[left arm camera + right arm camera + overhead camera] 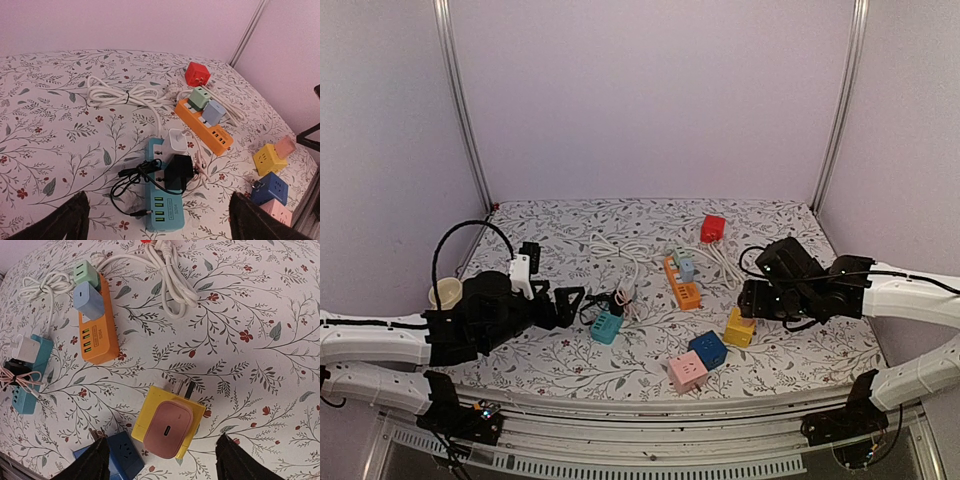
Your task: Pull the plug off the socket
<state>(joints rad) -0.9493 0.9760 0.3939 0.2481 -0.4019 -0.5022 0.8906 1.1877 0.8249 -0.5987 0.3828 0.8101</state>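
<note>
A teal power strip (162,200) lies on the floral table (50,150), with a black adapter plug (177,173) and a white plug (177,142) in it. My left gripper (159,220) is open to the left of the strip, touching nothing. A yellow cube socket (150,415) holds a pink plug (167,427) on its top face. My right gripper (167,460) is open straight above that plug, a finger on each side and apart from it. In the top view the left gripper (570,300) is beside the teal strip (606,326), and the right gripper (748,298) is over the yellow cube (739,330).
An orange power strip (95,335) carries a green plug (83,271) and a blue-grey plug (87,294). A blue cube (120,457) lies by the right gripper's left finger. A pink cube (687,372), a red cube (713,228) and coiled white cable (167,277) lie around. A beige cup (446,292) stands far left.
</note>
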